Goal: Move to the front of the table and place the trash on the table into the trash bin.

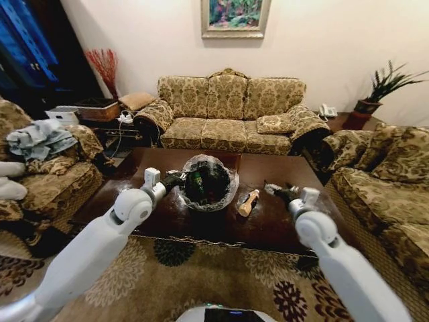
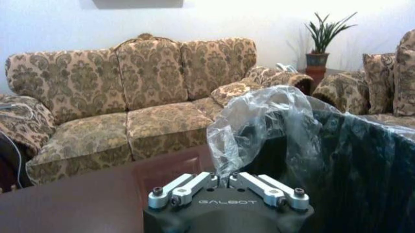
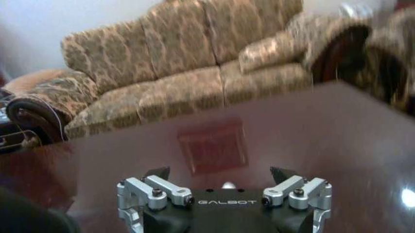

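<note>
At lower centre the left claw is seen clenched beside the trash bin on the table; the right claw is held released near the tan bottle

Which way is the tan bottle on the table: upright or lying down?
Lying down. The tan bottle rests on its side on the table, beside the trash bin.
</note>
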Available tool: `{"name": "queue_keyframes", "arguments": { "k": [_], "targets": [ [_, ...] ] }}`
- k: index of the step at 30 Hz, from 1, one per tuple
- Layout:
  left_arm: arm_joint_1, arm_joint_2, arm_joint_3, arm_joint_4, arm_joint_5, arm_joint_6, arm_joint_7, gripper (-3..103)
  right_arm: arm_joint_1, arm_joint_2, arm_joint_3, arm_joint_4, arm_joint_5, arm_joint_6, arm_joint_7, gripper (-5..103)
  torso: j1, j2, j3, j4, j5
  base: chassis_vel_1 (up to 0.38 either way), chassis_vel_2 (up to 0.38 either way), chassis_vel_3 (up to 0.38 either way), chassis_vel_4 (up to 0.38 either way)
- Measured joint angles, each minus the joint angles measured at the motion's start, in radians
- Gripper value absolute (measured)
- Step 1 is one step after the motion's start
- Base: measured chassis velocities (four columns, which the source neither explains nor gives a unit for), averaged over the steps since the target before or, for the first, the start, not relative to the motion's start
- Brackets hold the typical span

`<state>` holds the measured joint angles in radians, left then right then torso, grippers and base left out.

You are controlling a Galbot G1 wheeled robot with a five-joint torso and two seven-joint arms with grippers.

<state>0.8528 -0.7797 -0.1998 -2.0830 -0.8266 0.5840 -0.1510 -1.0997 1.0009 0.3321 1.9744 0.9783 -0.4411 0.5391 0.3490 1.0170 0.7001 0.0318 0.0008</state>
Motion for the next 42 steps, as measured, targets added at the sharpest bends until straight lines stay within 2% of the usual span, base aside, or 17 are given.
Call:
{"name": "queue_keyframes", "arguments": {
  "k": [1, 2, 3, 5, 9, 11, 15, 18, 20, 23, 32, 40, 42],
  "targets": [
    [-0.001, 0.003, 0.001, 0.000, 0.000, 0.000, 0.000, 3, -0.001, 0.016, -0.004, -0.015, 0.004, 0.004, 0.000, 100, 0.000, 0.000, 0.000, 0.0002, -0.0015, 0.005, 0.053, -0.040, -0.015],
    [-0.004, 0.007, 0.005, 0.001, 0.000, 0.000, -0.001, 3, 0.003, 0.042, -0.012, -0.042, 0.008, 0.006, 0.000, 100, 0.000, 0.000, 0.000, 0.0013, -0.0035, 0.057, 0.053, -0.042, -0.036],
    [-0.004, 0.007, 0.005, 0.001, 0.000, 0.000, -0.001, 3, 0.003, 0.042, -0.012, -0.042, 0.008, 0.006, 0.000, 100, 0.000, 0.000, 0.000, 0.0013, -0.0035, 0.057, 0.053, -0.042, -0.036],
    [-0.007, 0.011, 0.010, 0.003, 0.000, 0.001, -0.001, 3, 0.017, 0.068, -0.024, -0.072, 0.019, 0.004, 0.013, 100, 0.000, 0.000, 0.000, 0.0024, -0.0009, 0.101, 0.112, -0.029, -0.048],
    [-0.001, 0.017, 0.013, 0.003, 0.000, 0.001, 0.001, 3, 0.054, 0.110, -0.038, -0.139, 0.080, -0.016, 0.087, 100, 0.000, 0.000, 0.000, 0.0012, -0.0014, 0.012, 0.026, -0.004, -0.005],
    [0.003, 0.021, 0.014, -0.001, 0.000, 0.001, 0.002, 3, 0.073, 0.130, -0.039, -0.194, 0.107, -0.019, 0.127, 100, 0.000, 0.000, 0.000, 0.0004, -0.0002, 0.000, 0.000, 0.000, 0.000],
    [0.005, 0.028, 0.014, -0.006, -0.003, 0.001, 0.005, 3, 0.090, 0.154, -0.035, -0.256, 0.121, -0.019, 0.151, 100, 0.000, 0.000, 0.000, 0.0001, -0.0009, 0.000, 0.000, 0.000, 0.000],
    [0.005, 0.029, 0.014, -0.006, -0.003, 0.001, 0.005, 3, 0.093, 0.165, -0.035, -0.276, 0.122, -0.017, 0.142, 100, 0.000, 0.000, 0.000, 0.0005, -0.0008, 0.000, 0.000, 0.000, 0.000],
    [0.005, 0.030, 0.014, -0.006, -0.004, 0.002, 0.004, 3, 0.099, 0.184, -0.034, -0.299, 0.096, -0.004, 0.085, 100, 0.000, 0.000, 0.000, 0.0009, -0.0010, 0.000, 0.000, 0.000, 0.000],
    [0.006, 0.028, 0.013, -0.007, -0.005, 0.002, 0.004, 3, 0.114, 0.198, -0.042, -0.310, 0.078, -0.001, 0.049, 100, 0.000, 0.000, 0.000, 0.0008, -0.0011, 0.000, 0.000, 0.000, 0.000],
    [0.006, 0.028, 0.010, -0.009, -0.009, 0.002, 0.004, 3, 0.175, 0.255, -0.062, -0.415, 0.069, -0.015, 0.073, 100, 0.000, 0.000, 0.000, 0.0008, -0.0008, 0.000, 0.000, 0.000, 0.000],
    [0.006, 0.023, 0.010, -0.006, -0.010, 0.001, 0.004, 3, 0.219, 0.295, -0.066, -0.497, 0.038, -0.017, 0.056, 101, 0.000, 0.000, 0.000, 0.0007, -0.0008, 0.000, 0.000, 0.000, 0.000],
    [0.006, 0.022, 0.010, -0.004, -0.010, 0.001, 0.004, 3, 0.221, 0.298, -0.066, -0.504, 0.037, -0.016, 0.055, 98, 0.000, 0.000, 0.000, 0.0007, -0.0008, 0.000, 0.000, 0.000, 0.000]
  ]
}}
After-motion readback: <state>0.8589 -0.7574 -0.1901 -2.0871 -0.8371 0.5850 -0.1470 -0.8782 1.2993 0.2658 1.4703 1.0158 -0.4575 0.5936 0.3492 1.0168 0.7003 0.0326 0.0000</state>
